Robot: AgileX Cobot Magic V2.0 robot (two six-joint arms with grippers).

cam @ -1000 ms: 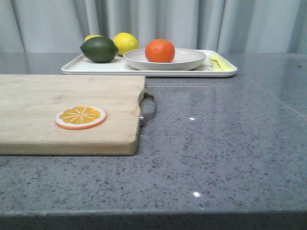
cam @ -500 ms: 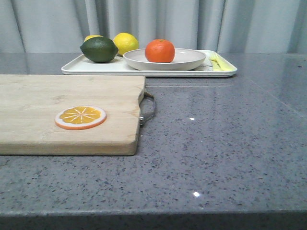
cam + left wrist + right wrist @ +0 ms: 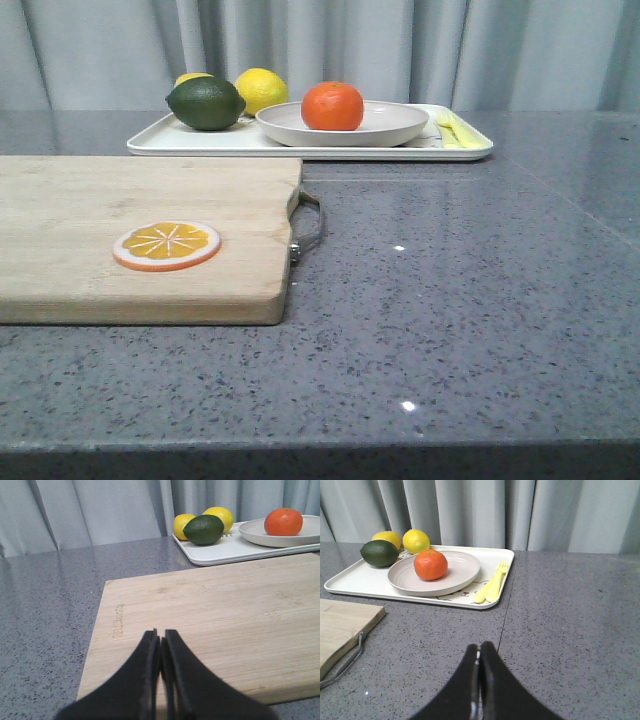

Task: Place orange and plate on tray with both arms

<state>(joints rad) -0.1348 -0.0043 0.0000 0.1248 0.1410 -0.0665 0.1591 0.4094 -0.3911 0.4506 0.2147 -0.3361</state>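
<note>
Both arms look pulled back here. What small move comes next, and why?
Probably none beyond holding both arms back. The orange sits in the plate, and the plate rests on the tray. The left gripper and right gripper are shut, empty and well short of the tray, so the job looks done.

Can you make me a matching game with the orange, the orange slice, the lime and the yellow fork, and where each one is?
Things:
1. orange
2. orange slice
3. lime
4. yellow fork

Places:
A. on the wooden cutting board
B. in the plate
C. on the tray, beside the plate on its right end
D. on the tray, in front of the lemons

Pairs: 1-B, 2-A, 3-D, 4-C
</note>
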